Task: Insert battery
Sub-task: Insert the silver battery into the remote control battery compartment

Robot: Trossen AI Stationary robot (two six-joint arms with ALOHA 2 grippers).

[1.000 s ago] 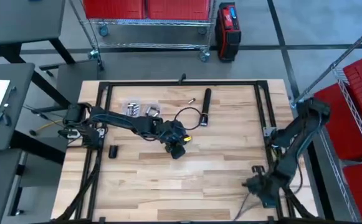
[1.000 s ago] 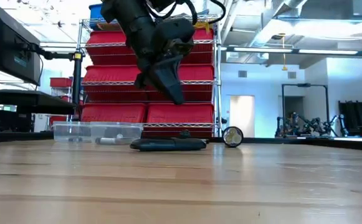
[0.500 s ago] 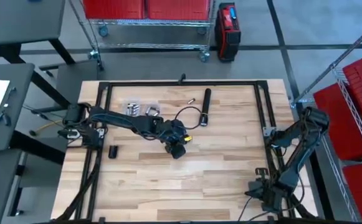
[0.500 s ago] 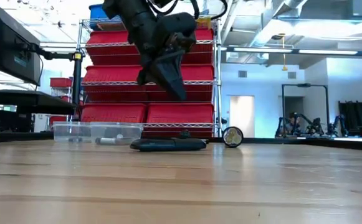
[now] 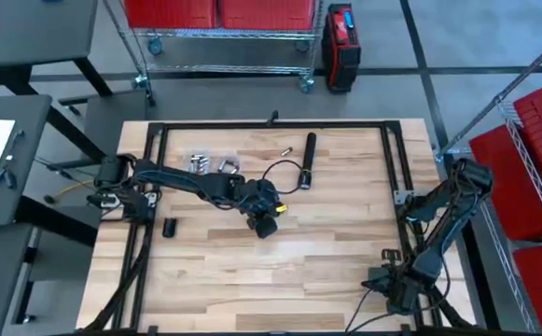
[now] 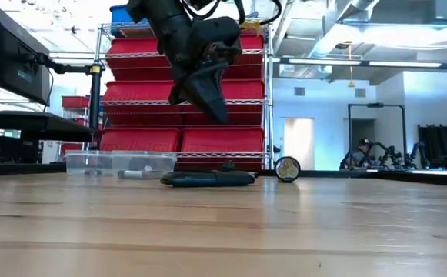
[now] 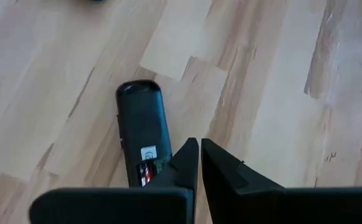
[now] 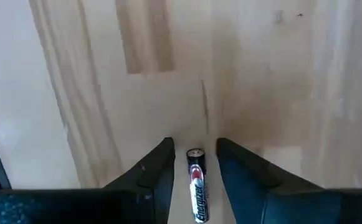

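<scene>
Between my right gripper's [image 8: 193,158] parted fingers, at the table's [image 5: 326,252] near right corner, I see the battery [image 8: 196,176] lying along them, while my left gripper [image 7: 199,152], fingers together, hovers mid-table above a black device [image 7: 143,134].

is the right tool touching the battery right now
Apart. In the right wrist view the battery lies between the right tool's open fingers with bare wood visible on both sides.
</scene>
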